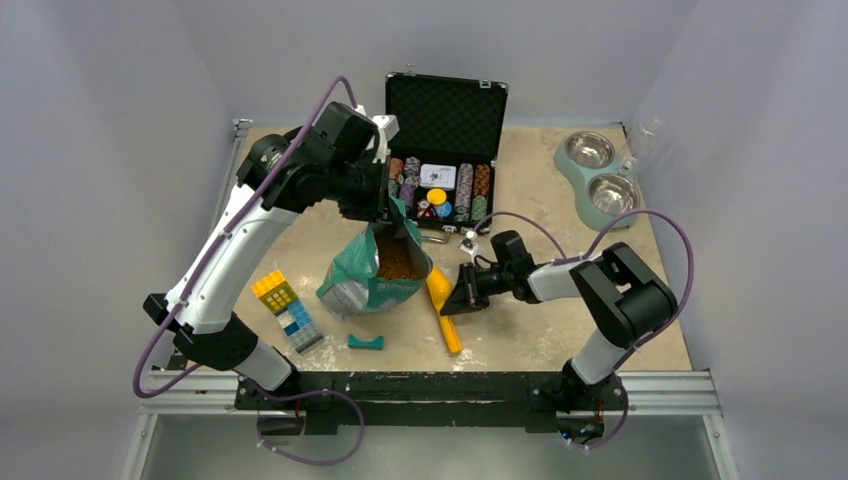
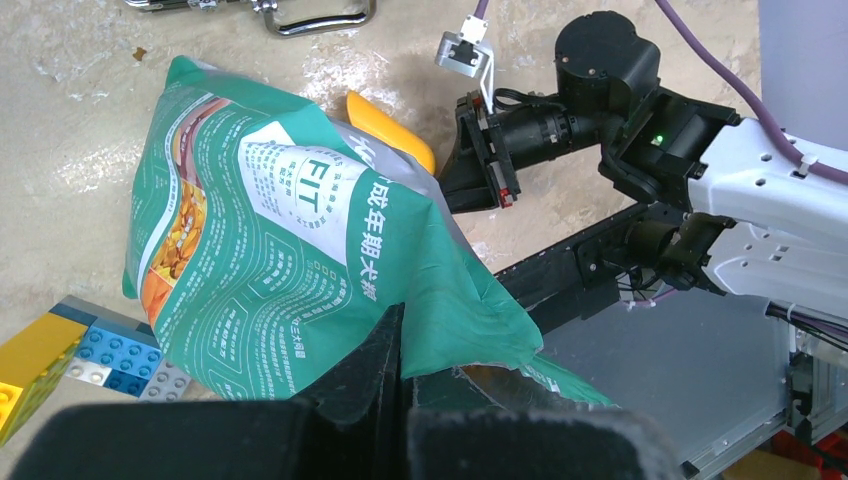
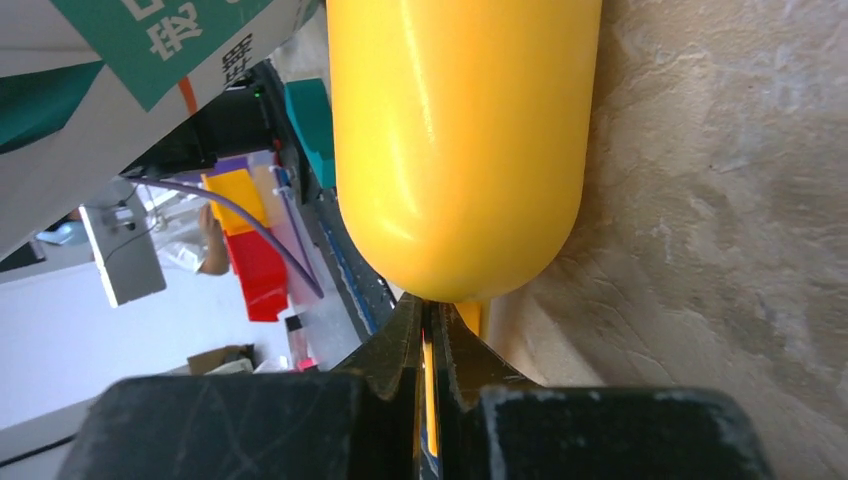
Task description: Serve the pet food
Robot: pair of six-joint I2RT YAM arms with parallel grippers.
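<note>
Over the beige counter (image 1: 560,300) my raised left end effector (image 1: 384,213) pinches the teal-green bag (image 1: 362,283) by its rim, brown kibble pellets (image 1: 398,260) inside; my low right end effector (image 1: 456,300) is shut, empty, beside the yellow plastic scoop (image 1: 446,322)

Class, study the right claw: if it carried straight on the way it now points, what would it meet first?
The right claw is shut, empty, and would first meet the yellow scoop, whose bowl fills its view ahead. Beyond that, the teal-green bag likely comes next, though depth is unclear.

Even, bright light (foreground blurred)
</note>
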